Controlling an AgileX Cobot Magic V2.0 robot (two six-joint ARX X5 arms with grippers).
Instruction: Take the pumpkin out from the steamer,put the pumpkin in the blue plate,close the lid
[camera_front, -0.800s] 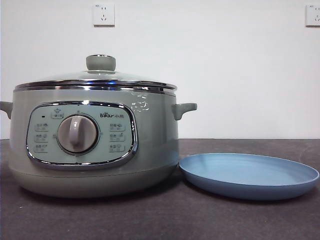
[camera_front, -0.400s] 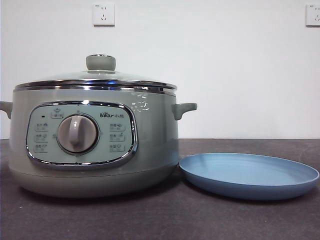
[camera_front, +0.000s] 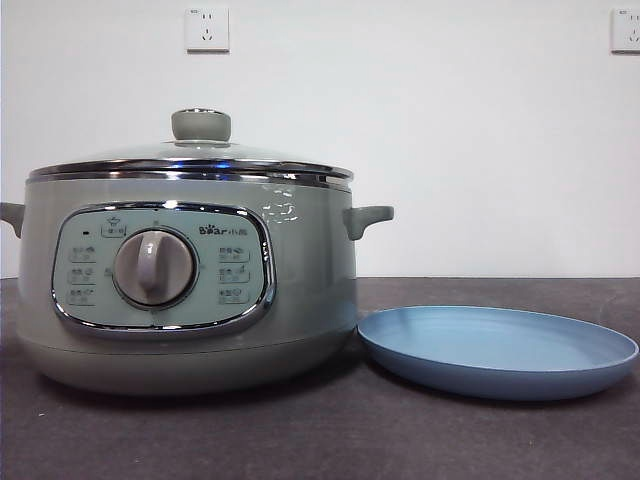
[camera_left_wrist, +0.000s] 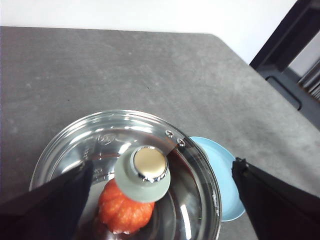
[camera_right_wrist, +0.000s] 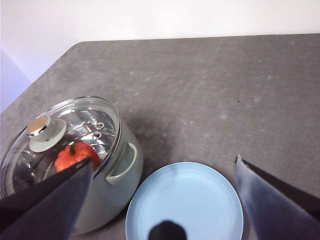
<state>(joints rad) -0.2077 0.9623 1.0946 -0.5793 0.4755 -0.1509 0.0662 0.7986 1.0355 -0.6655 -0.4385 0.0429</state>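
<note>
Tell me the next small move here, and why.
Probably lower the left gripper, jaws wide open, onto the knob directly below it and close, to lift the lid. The lid sits shut on the steamer, with the pumpkin visible through the glass. The blue plate lies bare under the open right gripper.

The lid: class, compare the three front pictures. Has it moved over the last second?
No. The lid sits closed on the steamer, its knob below the same wall socket as before.
</note>
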